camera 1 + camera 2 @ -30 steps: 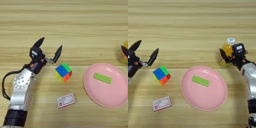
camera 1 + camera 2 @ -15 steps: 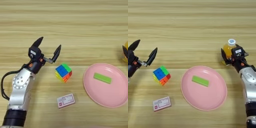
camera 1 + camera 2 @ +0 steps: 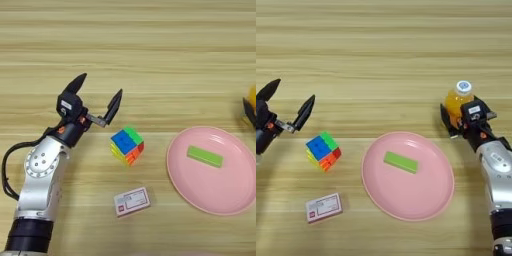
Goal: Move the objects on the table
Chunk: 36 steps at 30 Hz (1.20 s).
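One green block (image 3: 401,162) | long axis left-right, tilted | on plate (image 3: 426,205)

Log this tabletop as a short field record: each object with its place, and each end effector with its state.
puzzle cube: on the table, left of the plate
card box: flat on the table, nearer the robot than the cube
green block: lying on the pink plate
juice bottle: upright, right of the plate
left end effector: open, beside the cube, holding nothing
right end effector: around the bottle's base
table: wooden
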{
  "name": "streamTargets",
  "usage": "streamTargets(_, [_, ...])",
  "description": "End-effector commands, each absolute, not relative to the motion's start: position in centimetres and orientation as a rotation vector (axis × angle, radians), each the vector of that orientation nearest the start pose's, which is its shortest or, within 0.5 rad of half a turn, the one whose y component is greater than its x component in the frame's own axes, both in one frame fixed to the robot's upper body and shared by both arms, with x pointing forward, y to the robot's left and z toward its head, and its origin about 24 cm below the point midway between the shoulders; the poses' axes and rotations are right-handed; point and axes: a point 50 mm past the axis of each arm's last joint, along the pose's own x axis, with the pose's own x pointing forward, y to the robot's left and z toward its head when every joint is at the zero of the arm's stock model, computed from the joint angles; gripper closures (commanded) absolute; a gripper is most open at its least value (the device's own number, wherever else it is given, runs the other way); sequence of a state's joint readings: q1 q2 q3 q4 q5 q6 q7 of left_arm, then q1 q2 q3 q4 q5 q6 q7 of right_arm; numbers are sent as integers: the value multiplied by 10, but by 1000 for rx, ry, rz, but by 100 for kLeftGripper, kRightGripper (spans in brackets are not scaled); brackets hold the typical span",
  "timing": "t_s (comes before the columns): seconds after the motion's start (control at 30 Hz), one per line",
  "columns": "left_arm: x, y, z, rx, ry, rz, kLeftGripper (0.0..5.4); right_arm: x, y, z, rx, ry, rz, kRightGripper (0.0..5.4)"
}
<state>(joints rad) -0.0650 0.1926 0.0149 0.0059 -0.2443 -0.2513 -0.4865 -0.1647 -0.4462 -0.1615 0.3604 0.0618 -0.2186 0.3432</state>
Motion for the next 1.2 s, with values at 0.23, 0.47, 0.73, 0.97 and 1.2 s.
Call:
streamTargets(0.23, [261,162,88,42,-326,-488,0,283,-269,66,-342,-30,124,10])
streamTargets(0.47, [260,161,88,38,-325,-487,0,285,-270,70,-335,-44,111,4])
streamTargets(0.73, [261,161,86,38,-324,-486,0,286,-270,77,-310,-99,92,4])
streamTargets(0.97, [260,162,86,38,-325,-485,0,286,-269,90,-270,-183,85,4])
streamTargets(1.2, [260,161,86,37,-325,-486,0,285,-268,101,-250,-255,97,4])
